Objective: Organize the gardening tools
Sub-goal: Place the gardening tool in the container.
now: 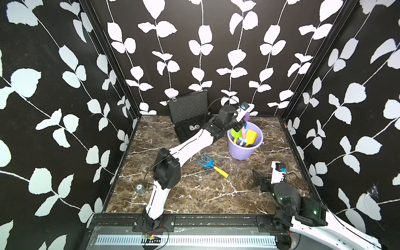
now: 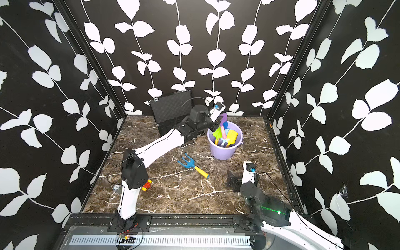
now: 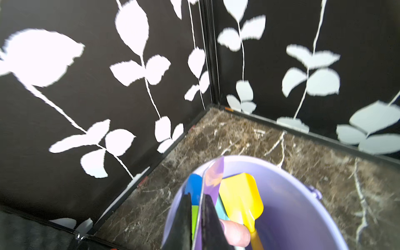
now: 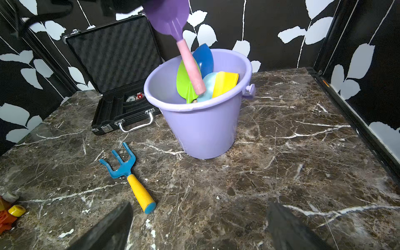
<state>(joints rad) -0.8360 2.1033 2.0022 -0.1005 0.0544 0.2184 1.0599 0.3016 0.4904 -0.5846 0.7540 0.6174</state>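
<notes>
1. Currently in hand: purple spade [image 4: 167, 17] (pink handle), hung head-up over the lilac bucket [image 4: 205, 129]. Handle tip dips inside the rim, in front of the green spade. Not yet let go.
2. Left gripper [image 3: 197, 199]: clamped narrow on the purple spade's blade, above the bucket mouth.
3. Bucket contents, stood blade-up: green spade [image 4: 184, 82], blue scoop [image 4: 204, 58], pale-blue scoop [image 4: 207, 84], yellow spade [image 4: 225, 82]. 4 pcs stowed; anything under them is hidden.
4. Blue claw rake [image 4: 127, 173] (yellow handle): flat on the marble table [image 4: 303, 173], in front of the bucket and apart from it. Untouched.
5. Right gripper [image 4: 200, 207]: jaws spread wide, empty, low over the table's front, facing rake and bucket.
6. Non-task items: black case [image 4: 116, 54], open at the back beside the bucket (chips inside); toy car [image 2: 147, 185] by the left arm.
7. Tally (est.): 4 in, 1 going in, 1 left on the table. Mostly done; the rake prob. falls to the right arm.
</notes>
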